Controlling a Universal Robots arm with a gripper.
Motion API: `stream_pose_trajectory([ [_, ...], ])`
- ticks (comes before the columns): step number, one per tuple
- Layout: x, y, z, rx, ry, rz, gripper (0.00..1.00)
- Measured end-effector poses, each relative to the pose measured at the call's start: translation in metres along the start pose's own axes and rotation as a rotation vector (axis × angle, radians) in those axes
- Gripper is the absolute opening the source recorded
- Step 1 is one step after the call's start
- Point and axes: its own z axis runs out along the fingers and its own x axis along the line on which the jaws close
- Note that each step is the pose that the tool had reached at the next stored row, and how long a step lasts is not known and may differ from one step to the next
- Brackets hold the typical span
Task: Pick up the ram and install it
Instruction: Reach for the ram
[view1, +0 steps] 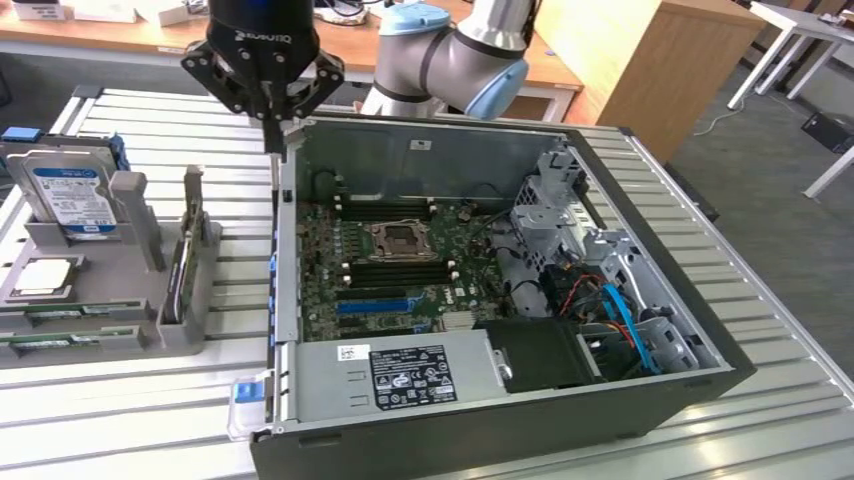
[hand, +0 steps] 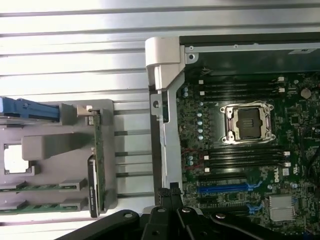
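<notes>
Pincer (view1: 276, 142), pressed together on nothing visible, hung over the case (view1: 400, 150); the ram (view1: 70, 316) looked light, stiff and fragile, best pinched by its long edges.

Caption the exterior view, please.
Shut fingers hover over the wall of the open case; ram lies in the grey holder alongside.

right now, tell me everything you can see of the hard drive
The hard drive is a silvery metal block with a blue and white label. It stands upright in the grey holder at the exterior view's left, outside the computer case. Blue plastic shows at its top corners.
</notes>
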Motion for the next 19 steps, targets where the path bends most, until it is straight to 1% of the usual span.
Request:
stream_pose_trajectory([
  [8, 0.027, -0.002, -0.0004, 0.0, -0.0001, 0.0, 0.11],
  [14, 0.051, -0.0038, -0.0008, 0.0, -0.0001, 0.0, 0.11],
  [19, 0.068, -0.0051, -0.001, 0.0, -0.0001, 0.0, 0.11],
])
